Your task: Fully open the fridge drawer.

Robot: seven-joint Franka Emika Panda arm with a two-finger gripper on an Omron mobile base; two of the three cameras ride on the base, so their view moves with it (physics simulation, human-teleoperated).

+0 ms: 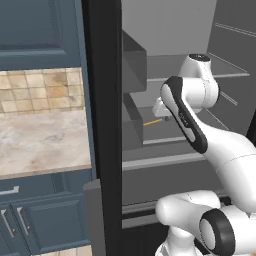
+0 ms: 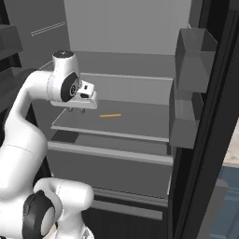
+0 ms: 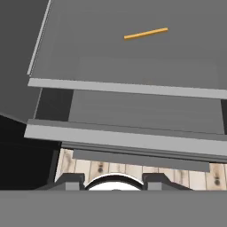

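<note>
The gripper (image 2: 77,110) hangs in front of the shelf (image 2: 135,122) inside the open fridge; whether its fingers are apart cannot be told. The fridge drawer (image 2: 109,170) sits below, partly out. Descending straight down would pass in front of the shelf's front edge. The shelf carries one thin orange stick (image 2: 110,115); the door bins (image 2: 191,60) appear empty.

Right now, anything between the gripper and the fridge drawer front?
Nothing visible. The gripper hangs in front of the shelf with the thin orange stick, above the fridge drawer. The path down and out past the shelf's front edge to the drawer's rim looks open.
</note>
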